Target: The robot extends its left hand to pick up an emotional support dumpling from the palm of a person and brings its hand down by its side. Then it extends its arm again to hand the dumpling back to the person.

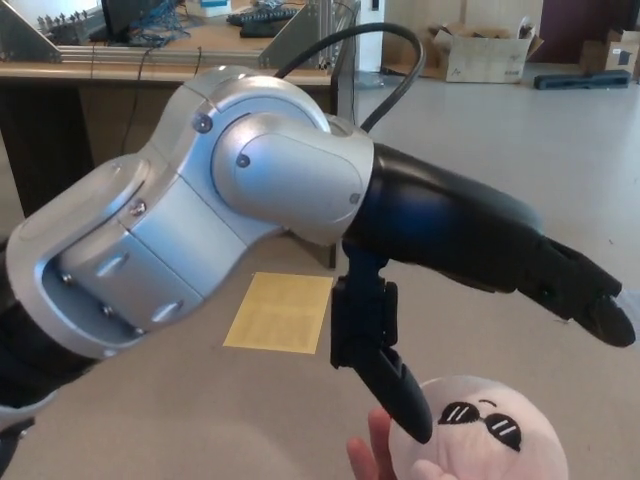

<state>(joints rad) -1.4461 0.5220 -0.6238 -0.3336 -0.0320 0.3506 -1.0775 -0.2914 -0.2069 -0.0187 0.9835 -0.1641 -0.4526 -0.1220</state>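
A white plush dumpling [482, 436] with a black sunglasses face rests on a person's palm at the bottom right; only the person's fingertips [364, 461] show beside it. My left hand [470, 252] hovers just above it, open. The thumb [388, 378] points down at the dumpling's left edge, and whether it touches is unclear. The two fingers [590, 300] reach out to the right, above the plush and apart from it. My silver left forearm [190, 220] fills the left of the head view. My right hand does not show.
A yellow sheet [280, 312] lies on the tan floor beneath my arm. A workbench [90, 70] with cables runs along the back left, with a metal post [346, 70] at its end. Cardboard boxes [482, 56] stand at the back right.
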